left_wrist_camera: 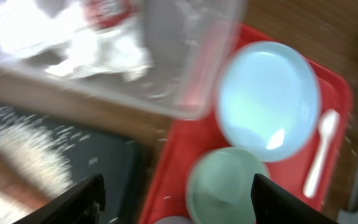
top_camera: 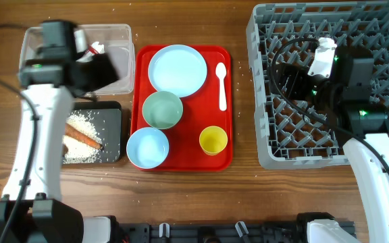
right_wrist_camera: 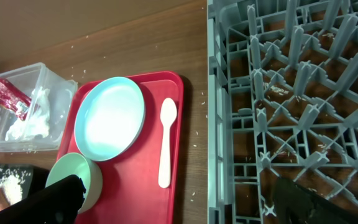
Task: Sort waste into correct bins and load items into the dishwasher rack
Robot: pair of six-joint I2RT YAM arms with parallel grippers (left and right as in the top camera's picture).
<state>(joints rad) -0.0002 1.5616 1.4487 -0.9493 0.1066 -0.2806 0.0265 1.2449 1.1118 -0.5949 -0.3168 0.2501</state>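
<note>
Dishwasher rack (top_camera: 262, 81), right edge: empty. The right gripper (right_wrist_camera: 173, 199) hangs above it, fully open, holding nothing; pegs may snag its fingers. The left gripper (left_wrist_camera: 176, 186), open and empty, is near the far-left clear tub (top_camera: 120, 67). The pale blue plate (top_camera: 177, 69) lies flat on the central red tray (top_camera: 211, 115): a grip may slip.

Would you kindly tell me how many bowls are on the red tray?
2: the green bowl near the red tray's middle, the blue bowl at its corner beside the black tray. None seems hidden.

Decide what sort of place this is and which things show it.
Probably a robot dish-sorting test bench: large grey pegged plastic dishwasher rack, flat red plastic tray, clear rectangular plastic waste tub.
</note>
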